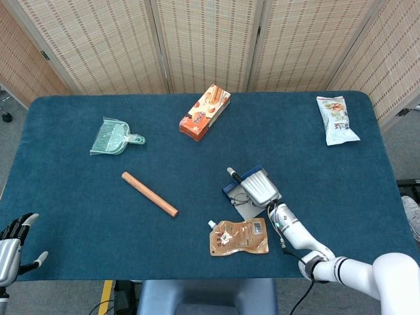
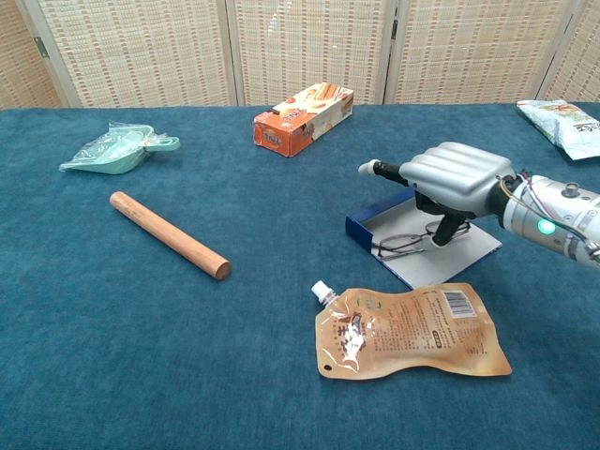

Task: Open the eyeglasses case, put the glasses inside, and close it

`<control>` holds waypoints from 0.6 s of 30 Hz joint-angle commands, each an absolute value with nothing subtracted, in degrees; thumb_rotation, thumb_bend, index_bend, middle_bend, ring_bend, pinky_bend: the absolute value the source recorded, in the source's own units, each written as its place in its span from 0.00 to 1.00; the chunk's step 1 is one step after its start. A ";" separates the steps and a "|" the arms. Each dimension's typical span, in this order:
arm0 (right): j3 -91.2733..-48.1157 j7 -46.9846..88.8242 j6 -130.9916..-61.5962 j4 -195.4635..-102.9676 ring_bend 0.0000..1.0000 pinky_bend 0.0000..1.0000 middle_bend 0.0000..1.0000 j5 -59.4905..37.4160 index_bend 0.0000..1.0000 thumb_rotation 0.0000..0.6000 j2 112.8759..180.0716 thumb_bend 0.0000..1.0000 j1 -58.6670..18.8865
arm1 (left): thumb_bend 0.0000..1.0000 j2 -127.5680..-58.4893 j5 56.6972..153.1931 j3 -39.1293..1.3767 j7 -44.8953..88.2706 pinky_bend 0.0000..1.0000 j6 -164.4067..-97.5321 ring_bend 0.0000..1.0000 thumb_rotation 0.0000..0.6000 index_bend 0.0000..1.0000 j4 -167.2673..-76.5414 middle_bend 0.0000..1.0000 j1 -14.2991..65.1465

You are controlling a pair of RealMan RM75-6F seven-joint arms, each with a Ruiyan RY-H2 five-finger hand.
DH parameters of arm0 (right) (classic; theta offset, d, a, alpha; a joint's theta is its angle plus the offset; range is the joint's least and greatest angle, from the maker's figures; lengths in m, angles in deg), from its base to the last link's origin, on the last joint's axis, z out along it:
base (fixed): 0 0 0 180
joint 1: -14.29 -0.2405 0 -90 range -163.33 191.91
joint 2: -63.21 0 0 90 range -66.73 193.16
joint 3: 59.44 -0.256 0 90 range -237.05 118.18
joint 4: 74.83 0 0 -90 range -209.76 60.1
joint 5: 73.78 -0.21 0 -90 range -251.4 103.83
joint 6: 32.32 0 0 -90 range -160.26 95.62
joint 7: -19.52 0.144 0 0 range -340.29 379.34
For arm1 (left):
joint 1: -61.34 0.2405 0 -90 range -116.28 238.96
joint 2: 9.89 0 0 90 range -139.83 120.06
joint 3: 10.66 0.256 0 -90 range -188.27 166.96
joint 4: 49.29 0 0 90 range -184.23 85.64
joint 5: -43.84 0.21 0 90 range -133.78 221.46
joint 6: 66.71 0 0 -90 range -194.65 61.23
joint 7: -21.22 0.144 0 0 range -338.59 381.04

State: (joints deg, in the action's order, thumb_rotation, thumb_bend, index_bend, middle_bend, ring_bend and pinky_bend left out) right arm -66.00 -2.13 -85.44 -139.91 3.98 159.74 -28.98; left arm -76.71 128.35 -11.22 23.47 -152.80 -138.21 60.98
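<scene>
the left hand (image 1: 12, 237) is seen at the near counter (image 2: 112, 356) edge, fingers apart, holding nothing, well away. the glasses (image 2: 405, 241) lie in the open eyeglasses case (image 2: 375, 223), long axis running left to right, directly beneath the right hand (image 2: 450, 180), whose grip cannot be told; the glasses are judged to be pushed further into the case next.

No text is legible anywhere

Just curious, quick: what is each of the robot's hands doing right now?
Left hand: open, holding nothing, at the table's near edge.
Right hand: over the glasses in the open case; grip cannot be told.
</scene>
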 commanded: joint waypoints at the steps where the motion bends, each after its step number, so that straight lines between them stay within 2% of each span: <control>1: -67.08 -2.67 -84.69 -138.71 1.00 1.00 0.98 3.17 0.02 1.00 160.94 0.19 -30.03 | 0.24 -76.71 128.32 -11.22 23.43 0.29 -152.83 0.16 1.00 0.16 -138.19 0.16 61.02; 18: -70.61 -3.59 -80.92 -129.04 1.00 1.00 0.98 -0.09 0.02 1.00 166.43 0.19 -34.93 | 0.24 -76.52 127.80 -11.24 23.24 0.29 -152.95 0.16 1.00 0.16 -137.96 0.16 61.43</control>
